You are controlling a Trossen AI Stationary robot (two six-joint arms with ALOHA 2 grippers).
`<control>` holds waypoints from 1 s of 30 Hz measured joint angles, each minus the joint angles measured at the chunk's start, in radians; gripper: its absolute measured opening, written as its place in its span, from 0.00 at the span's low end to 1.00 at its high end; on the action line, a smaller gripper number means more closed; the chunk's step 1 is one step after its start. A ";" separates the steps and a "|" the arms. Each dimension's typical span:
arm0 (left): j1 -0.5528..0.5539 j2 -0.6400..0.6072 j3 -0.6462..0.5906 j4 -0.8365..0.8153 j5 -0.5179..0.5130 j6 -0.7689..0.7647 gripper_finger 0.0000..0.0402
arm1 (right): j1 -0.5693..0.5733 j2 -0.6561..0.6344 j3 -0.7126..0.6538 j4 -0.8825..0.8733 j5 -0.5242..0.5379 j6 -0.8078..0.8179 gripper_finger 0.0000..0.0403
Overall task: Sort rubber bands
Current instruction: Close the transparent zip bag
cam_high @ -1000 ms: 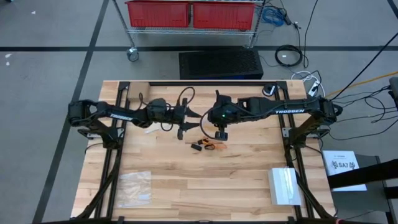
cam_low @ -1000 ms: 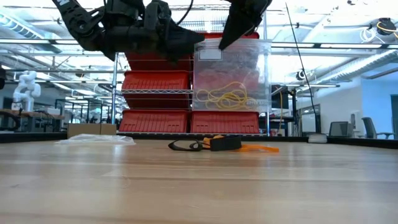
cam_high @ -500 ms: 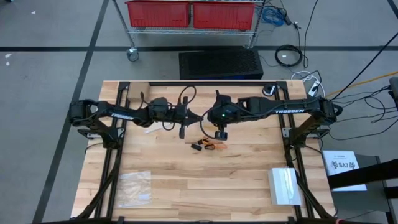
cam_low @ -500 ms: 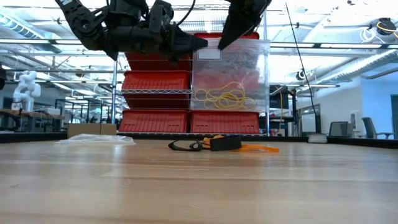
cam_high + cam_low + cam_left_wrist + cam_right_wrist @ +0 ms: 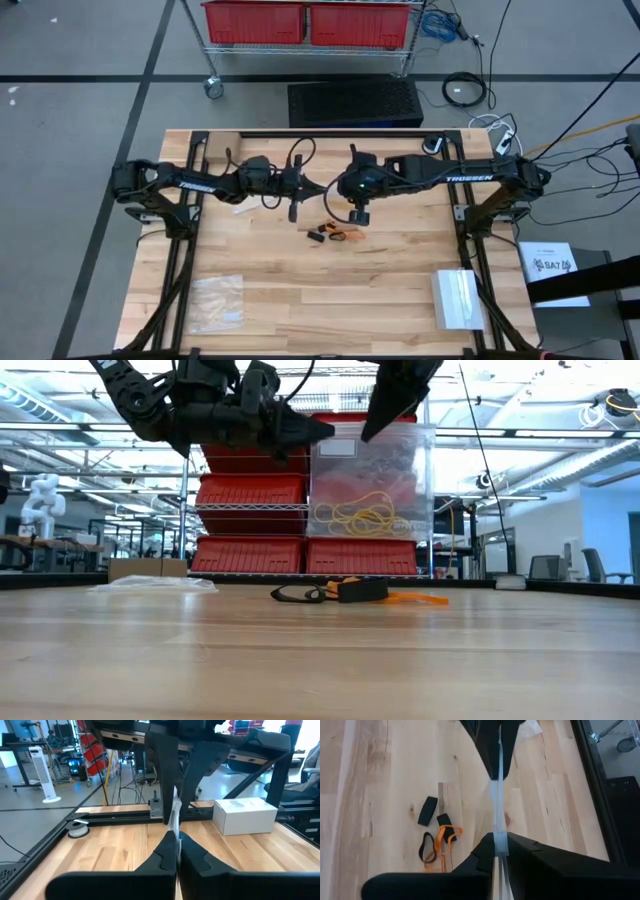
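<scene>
A clear plastic bag (image 5: 372, 490) with yellow rubber bands (image 5: 362, 515) at its bottom hangs above the table's middle, held by both grippers. My left gripper (image 5: 322, 430) is shut on its upper corner toward the table's left; its fingers (image 5: 192, 855) show closed in the left wrist view. My right gripper (image 5: 378, 426) is shut on the bag's top edge. Below the bag, orange and black rubber bands (image 5: 336, 234) lie loose on the wood, also seen in the right wrist view (image 5: 438, 845). My left gripper pinches the bag's upper corner (image 5: 174, 820) between its two fingers, coming level from the table's left. The bag hangs below, clear of the table. My right gripper pinches the bag's top edge (image 5: 495, 827) between its two fingers, slanting down from the table's right. The bag hangs upright below the fingers, edge-on to the wrist view.
A white box (image 5: 458, 298) stands near the front right corner. An empty clear bag (image 5: 218, 300) lies flat at the front left. Two small black pieces (image 5: 428, 810) lie beside the loose bands. Red bins on a wire rack (image 5: 255, 510) stand beyond the far edge.
My left gripper has shut on the bag's upper corner; a second ago its fingers stood apart around that corner. Both arms have stayed in place, and the bag hangs as before.
</scene>
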 joint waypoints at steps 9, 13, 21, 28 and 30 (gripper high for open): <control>0.000 0.000 0.000 -0.026 -0.002 0.000 0.00 | 0.000 -0.002 0.000 -0.095 0.000 0.047 0.03; 0.001 0.000 0.000 -0.034 -0.007 0.002 0.00 | 0.000 -0.002 0.000 -0.135 0.000 0.067 0.03; 0.000 0.000 -0.001 -0.063 -0.021 0.022 0.00 | 0.000 -0.002 0.000 -0.213 0.000 0.102 0.03; 0.000 0.000 -0.002 -0.067 -0.024 0.023 0.00 | 0.000 -0.002 -0.001 -0.261 0.001 0.116 0.03; 0.000 0.000 -0.002 -0.067 -0.024 0.022 0.00 | 0.000 -0.002 -0.001 -0.270 0.001 0.132 0.05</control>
